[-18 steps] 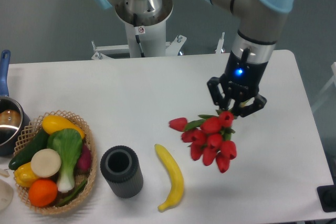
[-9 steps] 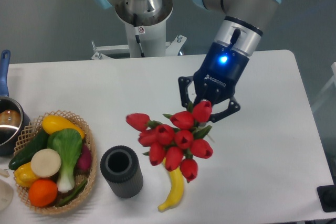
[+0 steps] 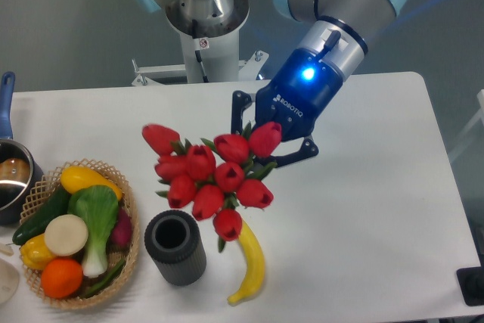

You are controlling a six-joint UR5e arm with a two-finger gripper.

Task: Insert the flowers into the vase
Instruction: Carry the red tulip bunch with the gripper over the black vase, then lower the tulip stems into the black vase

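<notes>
Camera: fixed, above desk.
Gripper [image 3: 268, 135]: clamped on the flowers [image 3: 208, 175], carried aloft.
Vase [image 3: 175, 246]: below-left of gripper, mouth open for stems.

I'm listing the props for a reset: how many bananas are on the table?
1. The banana lies on the table right of the vase, its upper end under the flowers held by the gripper. None shows in the basket.
</notes>
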